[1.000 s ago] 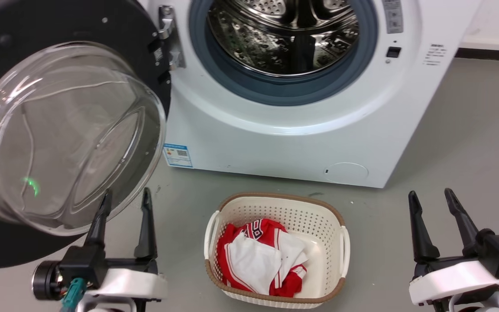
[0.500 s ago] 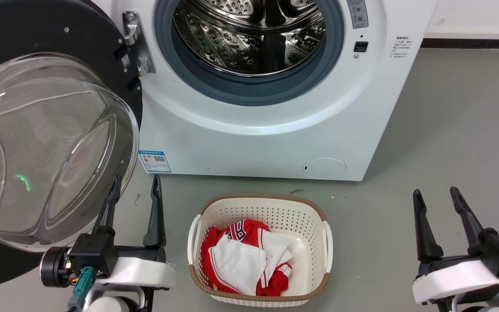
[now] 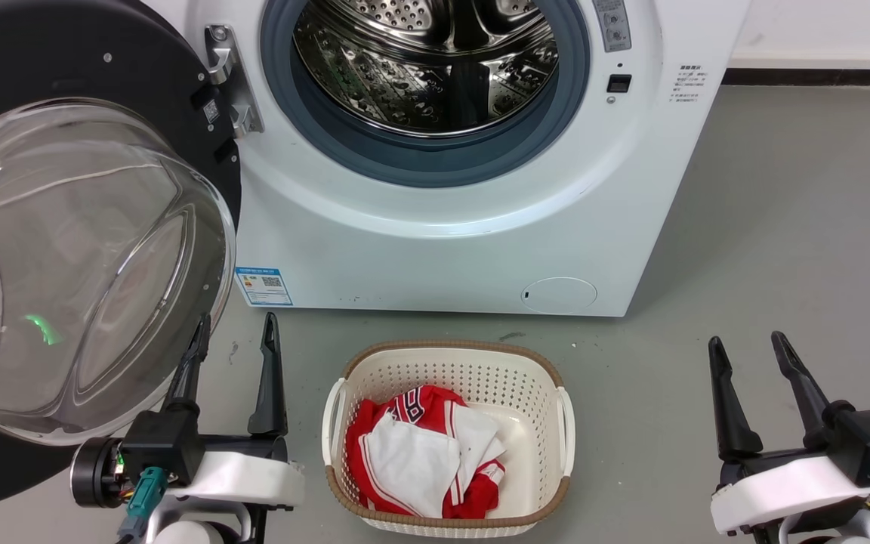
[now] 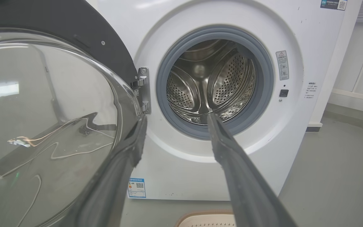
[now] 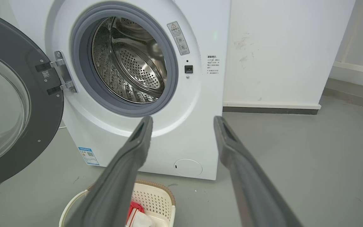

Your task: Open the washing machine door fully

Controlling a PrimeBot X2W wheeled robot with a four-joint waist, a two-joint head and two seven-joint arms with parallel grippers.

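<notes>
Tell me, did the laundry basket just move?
No. The laundry basket keeps its place below the round cover on the washing machine; the whole view slid left, so the camera moved.

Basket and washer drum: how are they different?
The basket is cream plastic; the drum is shiny steel. The basket holds red-and-white clothes; the drum's visible part looks empty. The basket opens upward on the floor; the drum faces forward inside the washing machine. Both are full of little holes.

Grey floor (image 3: 797,227) meets a white wall (image 5: 279,47) with dark baseboard (image 5: 269,110).
</notes>
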